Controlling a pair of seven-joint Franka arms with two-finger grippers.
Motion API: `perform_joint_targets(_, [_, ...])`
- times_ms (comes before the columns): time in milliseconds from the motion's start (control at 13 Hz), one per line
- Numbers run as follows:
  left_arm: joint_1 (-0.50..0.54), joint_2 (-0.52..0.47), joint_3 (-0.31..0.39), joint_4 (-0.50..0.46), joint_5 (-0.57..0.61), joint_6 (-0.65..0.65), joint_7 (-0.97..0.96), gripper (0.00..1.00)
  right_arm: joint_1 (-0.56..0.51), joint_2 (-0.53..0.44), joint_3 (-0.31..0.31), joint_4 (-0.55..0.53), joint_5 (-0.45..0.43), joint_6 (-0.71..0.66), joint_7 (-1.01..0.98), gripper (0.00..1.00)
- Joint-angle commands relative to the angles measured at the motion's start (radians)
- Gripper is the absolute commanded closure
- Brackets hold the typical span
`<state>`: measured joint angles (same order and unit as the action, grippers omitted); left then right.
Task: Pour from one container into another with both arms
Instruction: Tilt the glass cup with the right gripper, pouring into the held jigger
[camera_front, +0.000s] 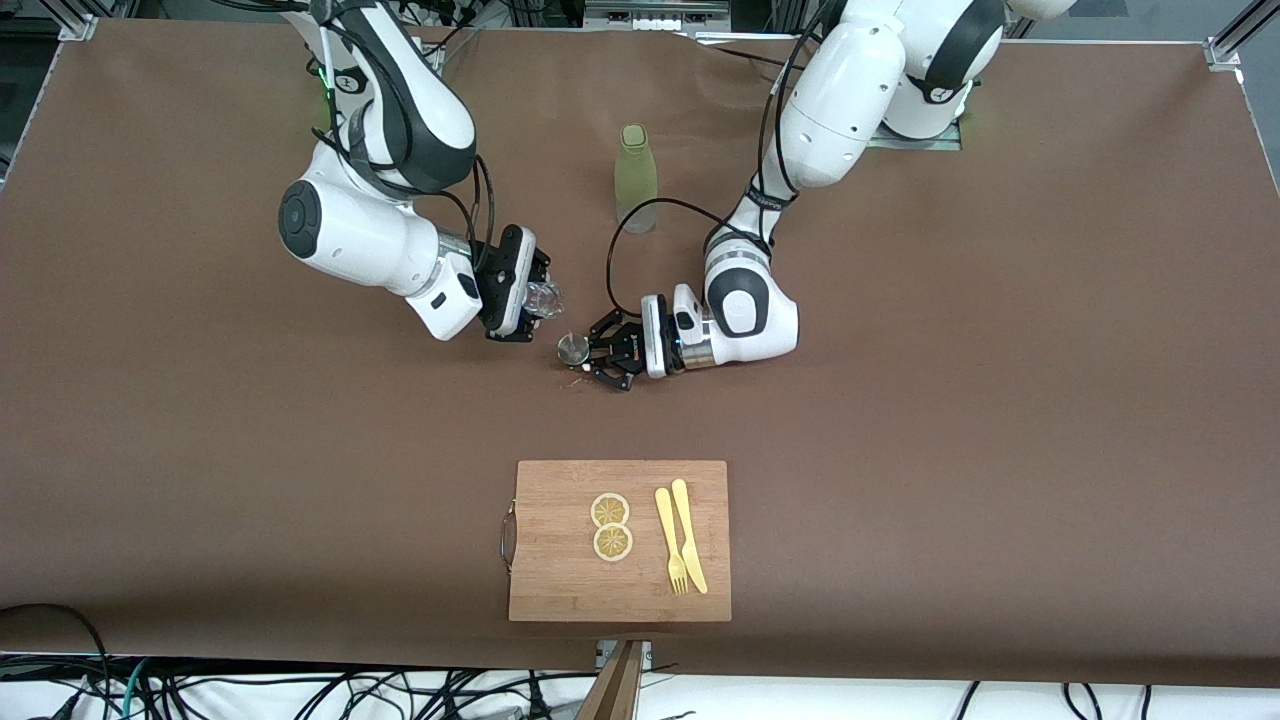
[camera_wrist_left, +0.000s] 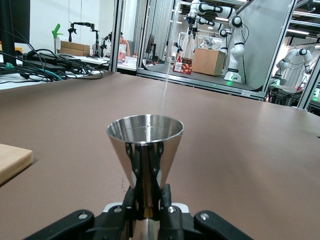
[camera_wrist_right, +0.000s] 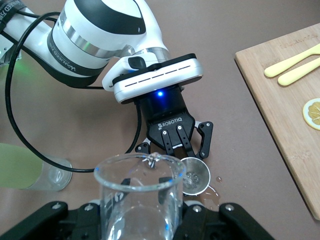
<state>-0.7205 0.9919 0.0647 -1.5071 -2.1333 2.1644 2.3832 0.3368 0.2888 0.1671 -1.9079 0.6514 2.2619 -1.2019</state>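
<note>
The right claw (camera_front: 537, 300) grips the small clear tumbler (camera_front: 545, 297), tipped over the steel jigger (camera_front: 572, 349). The left claw (camera_front: 597, 355) is clenched on the jigger's waist, holding it upright mid-table (camera_front: 200, 420), nearer the front camera than the green bottle (camera_front: 637, 175). Droplets lie on the table beside the jigger.

On the tabletop (camera_front: 200, 450), the jigger (camera_front: 573, 349) stands upright in the left tool (camera_front: 598, 354), with the tumbler (camera_front: 543, 297) tipped in the right tool (camera_front: 533, 300) just above it at its 11 o'clock. The bottle (camera_front: 636, 177) stands at the jigger's 1 o'clock, farther from the front camera. The cutting board (camera_front: 560, 590) lies at its 6 o'clock, nearer that camera, carrying two lemon slices (camera_front: 611, 526) beside a fork (camera_front: 670, 541) and knife (camera_front: 689, 534).
</note>
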Motion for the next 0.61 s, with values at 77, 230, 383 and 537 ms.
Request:
perform_joint_targets(77, [-0.014, 0.013, 0.007, 0.025, -0.034, 0.028, 0.031, 1.0, 0.005, 0.001, 0.003, 0.007, -0.021, 0.011, 0.03, 0.73])
perform_joint_targets(230, [-0.016, 0.013, 0.007, 0.025, -0.036, 0.028, 0.031, 1.0, 0.005, 0.001, 0.003, 0.007, -0.021, 0.011, 0.028, 0.73])
perform_joint_targets(383, [-0.016, 0.013, 0.007, 0.025, -0.036, 0.026, 0.031, 1.0, 0.002, -0.002, 0.003, 0.007, -0.013, 0.019, 0.024, 0.73])
perform_joint_targets(537, [-0.014, 0.013, 0.007, 0.025, -0.037, 0.025, 0.03, 1.0, -0.007, -0.013, 0.005, 0.007, 0.0, 0.062, 0.01, 0.73])
